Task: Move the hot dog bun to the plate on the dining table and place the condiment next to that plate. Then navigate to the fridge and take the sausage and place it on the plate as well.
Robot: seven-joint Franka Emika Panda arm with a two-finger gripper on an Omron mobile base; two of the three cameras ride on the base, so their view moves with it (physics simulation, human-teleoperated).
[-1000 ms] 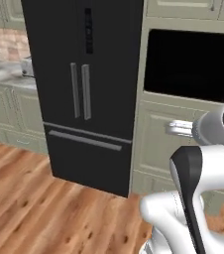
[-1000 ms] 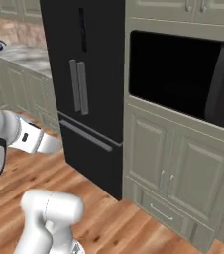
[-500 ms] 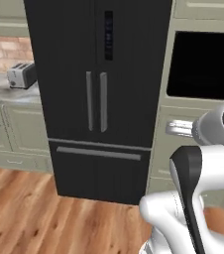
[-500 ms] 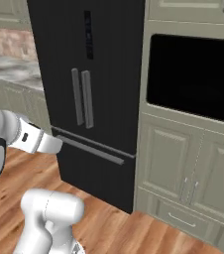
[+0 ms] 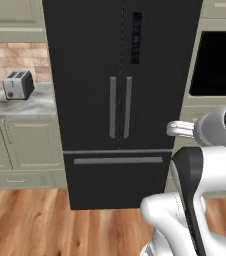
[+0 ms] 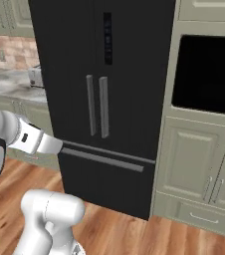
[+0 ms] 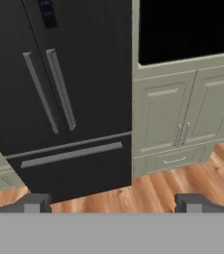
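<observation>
The fridge (image 5: 117, 100) is a tall black double-door unit with both doors shut, two grey vertical handles at its middle and a drawer with a long handle below. In the right base view the fridge (image 6: 102, 99) stands straight ahead of my arm. The hand view has the fridge (image 7: 54, 89) on its left half. My gripper (image 7: 113, 203) is open, its two dark fingertips (image 7: 34, 202) wide apart, nothing between them, well short of the doors. The hot dog bun, plate, dining table, condiment and sausage are out of view.
A steel toaster (image 5: 18, 85) sits on a marble counter (image 5: 15, 107) left of the fridge. A black wall oven (image 6: 206, 74) sits right of it above pale green cabinet doors (image 7: 178, 124). Wooden floor (image 5: 30, 220) lies in front.
The whole picture has shifted: the base has moved, so the fridge now looks larger and more central, and the toaster sits further from the fridge's edge in the left view. The gripper stays open.
</observation>
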